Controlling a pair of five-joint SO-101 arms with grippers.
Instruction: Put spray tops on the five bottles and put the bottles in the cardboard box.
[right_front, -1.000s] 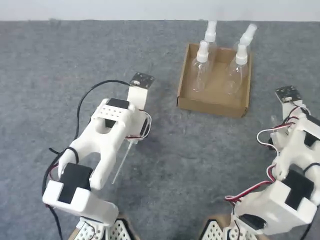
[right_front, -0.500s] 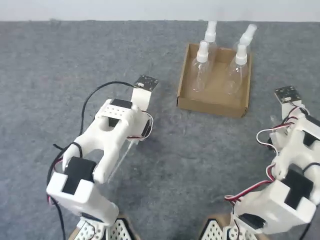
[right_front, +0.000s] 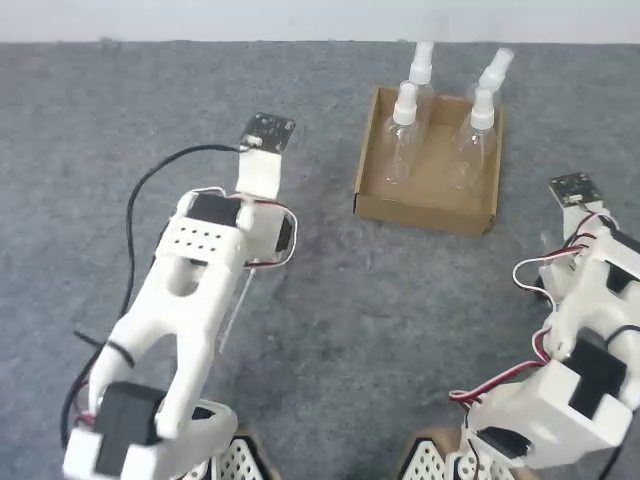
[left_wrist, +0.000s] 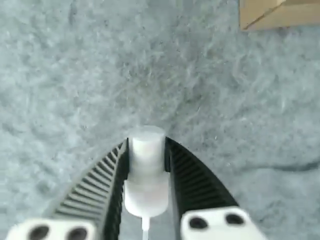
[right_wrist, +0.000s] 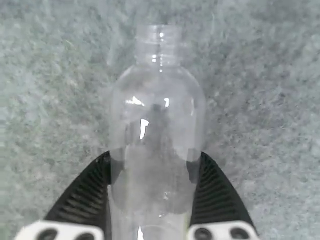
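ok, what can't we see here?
High view: left gripper and most of its spray top, hidden under that arm.
High view: right gripper and its uncapped bottle, hidden under that arm.
Left wrist view: the spray top's tube, cut off at the edge.
Right wrist view: the bottle's base, cut off likewise.
High view: rear bottles, bodies masked by the front pair in the cardboard box.

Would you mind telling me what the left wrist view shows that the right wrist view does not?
Left wrist view: the left gripper is closed on a white spray top, and a corner of the cardboard box lies farther off. Right wrist view instead: the right gripper is closed on a clear bottle whose threaded neck is open, with no top on it. Both: a gripper shut on its load, over the grey table covering.
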